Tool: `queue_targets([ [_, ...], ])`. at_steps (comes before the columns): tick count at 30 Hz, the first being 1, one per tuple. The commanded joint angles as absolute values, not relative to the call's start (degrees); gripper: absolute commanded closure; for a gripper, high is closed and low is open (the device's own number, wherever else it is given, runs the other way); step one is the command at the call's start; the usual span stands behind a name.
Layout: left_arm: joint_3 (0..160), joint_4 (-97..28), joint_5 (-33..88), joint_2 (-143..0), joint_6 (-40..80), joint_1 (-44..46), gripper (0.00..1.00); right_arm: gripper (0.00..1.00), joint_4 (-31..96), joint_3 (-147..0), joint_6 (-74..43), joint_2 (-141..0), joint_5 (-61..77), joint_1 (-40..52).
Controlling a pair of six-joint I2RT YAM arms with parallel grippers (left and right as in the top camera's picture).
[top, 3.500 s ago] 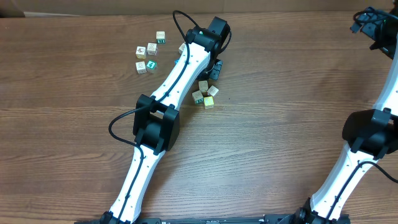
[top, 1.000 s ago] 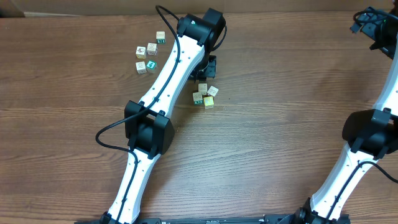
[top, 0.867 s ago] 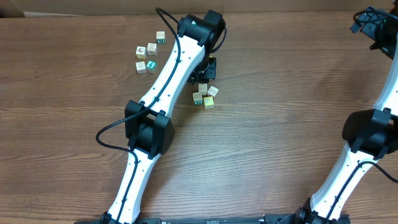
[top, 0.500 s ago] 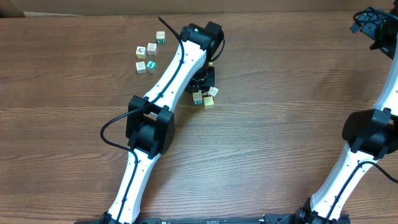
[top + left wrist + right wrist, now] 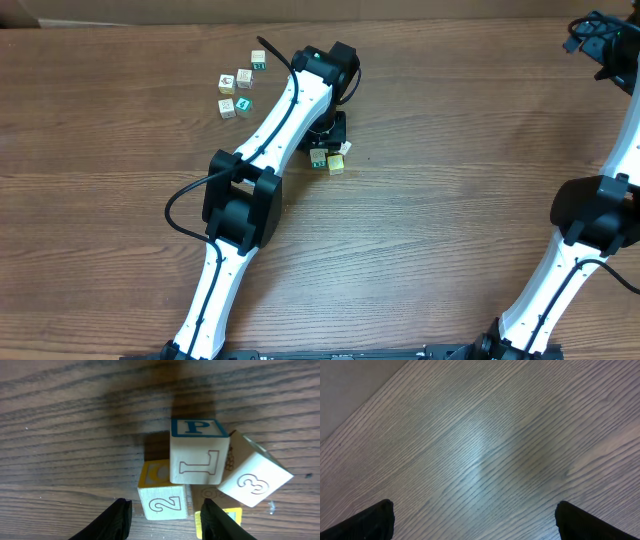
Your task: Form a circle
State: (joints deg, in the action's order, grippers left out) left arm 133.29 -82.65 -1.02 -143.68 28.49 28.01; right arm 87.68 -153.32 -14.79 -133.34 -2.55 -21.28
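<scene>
Left hand (image 5: 165,521): fingertips moderately parted, gripping nothing. It is poised low over the circle, and in the wrist view one black tip shows on either side of the 2 cube, clear of its faces.

Circle (image 5: 330,160): tight cluster of four small cubes, near the surface's centre, partly hidden from overhead by the left hand. Components:
- P cube (image 5: 195,452): blue-framed P on one face, red outlined L on another.
- 3 cube (image 5: 252,477): white, set askew, touching the P cube.
- 2 cube (image 5: 162,497): yellow upper face, against the P cube.
- Yellow cube (image 5: 220,517): partly hidden by a fingertip.

Right hand (image 5: 475,522): wide open, empty, at the far right.

Loose cubes (image 5: 238,88): separate scatter, upper left.

Surface (image 5: 450,200): brown wood grain.
</scene>
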Motion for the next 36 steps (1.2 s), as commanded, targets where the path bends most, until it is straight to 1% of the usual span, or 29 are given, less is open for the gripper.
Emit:
queue_targets([
  [1,132.4,-82.5,-0.4,-143.2,29.2,27.6,0.59,0.00,87.5,-154.0,-14.8,-132.6,-2.9,-21.1],
  [9,132.0,-82.3,-0.6,-143.2,29.1,27.7,0.61,0.00,87.5,-154.0,-14.8,-132.6,-2.9,-21.1],
  [18,129.5,-81.3,-0.6,-143.2,29.2,27.8,0.60,0.00,87.5,-154.0,-14.8,-132.6,-2.9,-21.1],
  [25,129.4,-80.6,-0.6,-143.2,28.9,27.6,0.68,0.00,87.5,-154.0,-14.8,-132.6,-2.9,-21.1],
  [36,129.4,-80.6,-0.6,-143.1,26.8,27.5,0.71,0.00,87.5,-154.0,-14.8,-132.6,-2.9,-21.1],
])
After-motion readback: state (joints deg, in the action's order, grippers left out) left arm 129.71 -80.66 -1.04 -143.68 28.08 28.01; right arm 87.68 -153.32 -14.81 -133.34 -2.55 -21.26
